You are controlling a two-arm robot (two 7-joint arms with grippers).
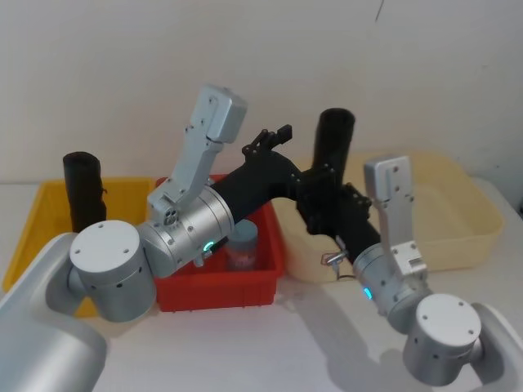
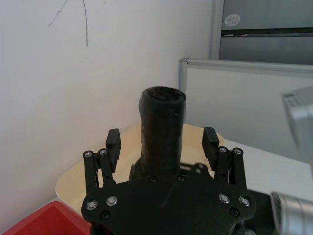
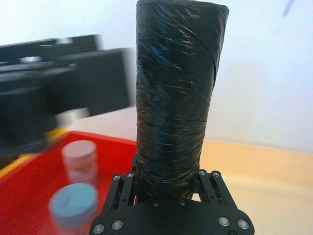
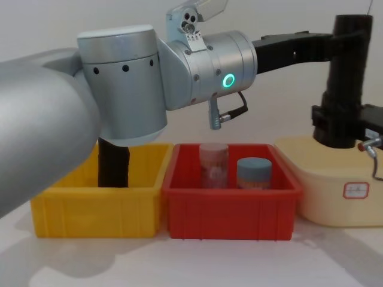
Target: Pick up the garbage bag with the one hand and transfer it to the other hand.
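Head view: garbage bag is held upright in the air over the left rim of the cream tub, clamped at its lower end by the right gripper. In the left wrist view the left gripper is spread wide, with a clear gap on each side of the bag.

Risks, as judged:
- The bag is gripped low and stands tall above the jaws, so a tilt or slip is possible if the film wrap gives under the clamp.
- If the left arm is pulled back off-axis, a finger could be dragged across the bag. The bag could then be knocked loose into the tub or the red bin.

Relative position: the bag is set between the left fingers and touched by neither, and its top reaches past their tips. In the right wrist view it is seated between the right jaws, with its base hidden behind the palm.
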